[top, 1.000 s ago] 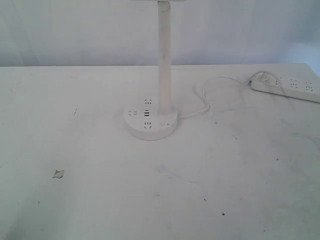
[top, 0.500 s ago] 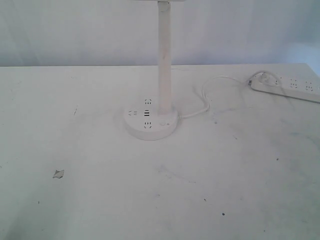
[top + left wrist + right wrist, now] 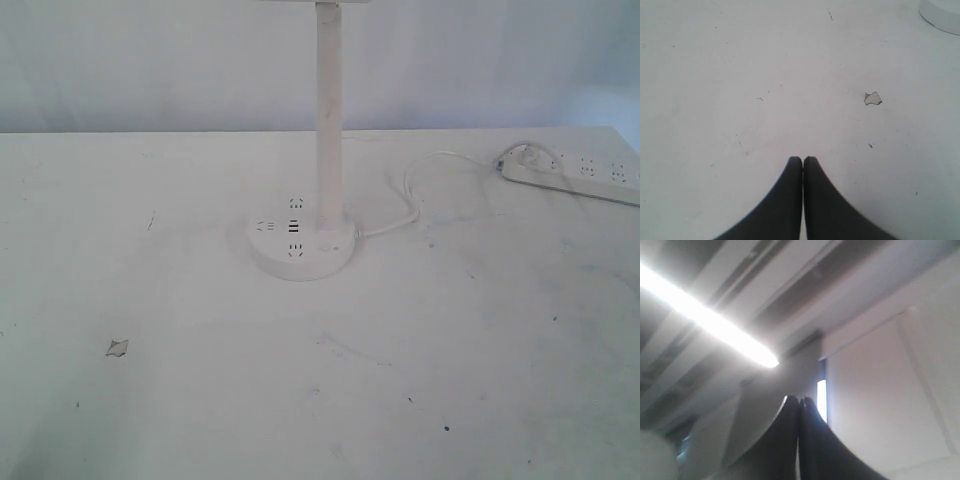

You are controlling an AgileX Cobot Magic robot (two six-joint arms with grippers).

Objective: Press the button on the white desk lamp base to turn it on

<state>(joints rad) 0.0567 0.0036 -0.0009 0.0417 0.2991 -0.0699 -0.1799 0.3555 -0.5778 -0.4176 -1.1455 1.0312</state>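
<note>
The white desk lamp base (image 3: pixel 302 262) sits mid-table in the exterior view, a round disc with socket holes, a dark USB slot and a tall slim post (image 3: pixel 330 110). The button (image 3: pixel 326 243) is a small faint ring on the disc near the post's foot. Neither arm shows in the exterior view. My left gripper (image 3: pixel 802 160) is shut with nothing in it, above bare table; an edge of the lamp base (image 3: pixel 942 17) shows at that view's corner. My right gripper (image 3: pixel 799 400) is shut on nothing and faces the ceiling.
A long white power strip (image 3: pixel 575 176) lies at the table's far right, and the lamp's white cord (image 3: pixel 420 185) loops from it to the base. A small torn scrap (image 3: pixel 117 347) (image 3: pixel 873 98) lies on the white table at front left. A bright ceiling light (image 3: pixel 710 320) crosses the upper left of the right wrist view.
</note>
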